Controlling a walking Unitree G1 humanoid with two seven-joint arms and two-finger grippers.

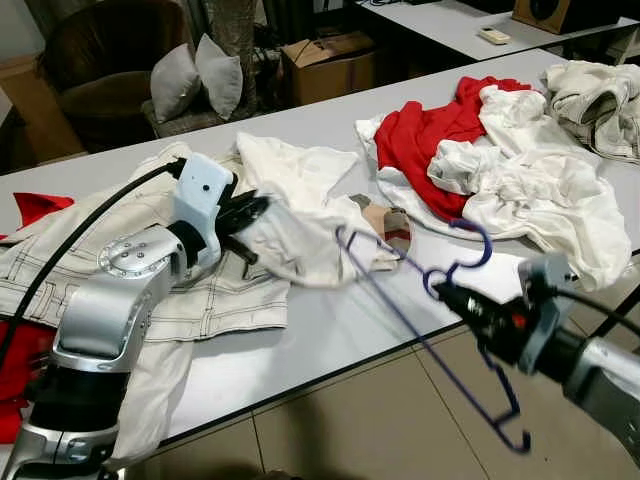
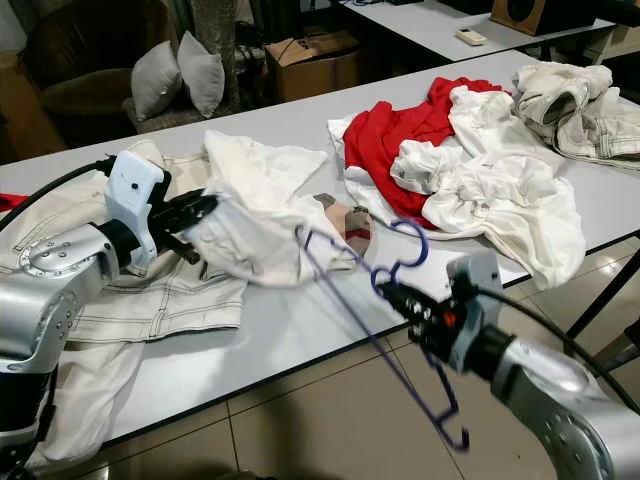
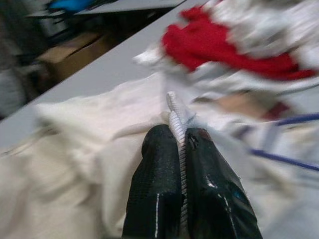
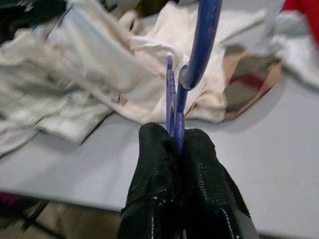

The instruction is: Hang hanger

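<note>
Blue hanger (image 1: 430, 340) sits pinched in the right end effector (image 4: 175, 142); left end effector (image 3: 179, 144) clamps white garment (image 1: 300, 220).

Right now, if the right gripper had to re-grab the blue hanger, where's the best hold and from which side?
Probably the neck just under the hook, where the right gripper already pinches the blue hanger. Come from the robot's side of the table: the wires meet there into one narrow stem, while the far shoulder points into the white shirt held by the left gripper.

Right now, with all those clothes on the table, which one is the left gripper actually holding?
The white shirt in the middle of the table: the left gripper pinches a fold of it. The red garment and the cream jeans lie ungripped.
</note>
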